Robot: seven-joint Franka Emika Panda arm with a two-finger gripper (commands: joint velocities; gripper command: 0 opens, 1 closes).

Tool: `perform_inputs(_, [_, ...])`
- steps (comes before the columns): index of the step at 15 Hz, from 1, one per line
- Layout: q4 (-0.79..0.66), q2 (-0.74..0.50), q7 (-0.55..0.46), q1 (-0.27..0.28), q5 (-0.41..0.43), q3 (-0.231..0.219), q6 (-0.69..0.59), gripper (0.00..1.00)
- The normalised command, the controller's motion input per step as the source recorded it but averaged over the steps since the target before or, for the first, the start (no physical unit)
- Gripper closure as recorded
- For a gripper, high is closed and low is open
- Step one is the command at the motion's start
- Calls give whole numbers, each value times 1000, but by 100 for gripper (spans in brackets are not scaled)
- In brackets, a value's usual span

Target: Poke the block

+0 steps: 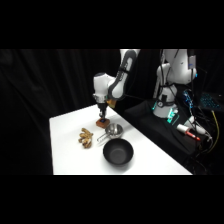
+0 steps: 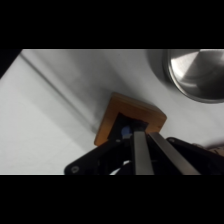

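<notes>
- The pincer [image 2: 145, 137] is pointing down with its fingers pressed together, their tips hovering just over the dark patch atop the block [image 2: 116, 111].
- The block is lying flat on the white surface [image 1: 67, 145], just beside the steel cup [image 2: 197, 75].
- Recommended: press vertically and lightly, keeping the tips centred to avoid tipping or sliding the block.
- The linkage is hiding the block's near edge; actual contact is hard to confirm.
</notes>
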Motion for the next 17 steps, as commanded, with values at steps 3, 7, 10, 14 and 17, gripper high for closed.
perform_inputs(3, [9, -395, -332, -76, 153, 87, -413, 100])
perform_inputs(7, [9, -446, -273, -43, 97, 73, -402, 100])
perform_inputs(10, [28, -416, -200, -11, 30, 64, -355, 100])
perform_inputs(14, [11, -371, -223, -3, 40, 65, -323, 100])
perform_inputs(17, [25, -305, -205, 23, 63, 68, -335, 95])
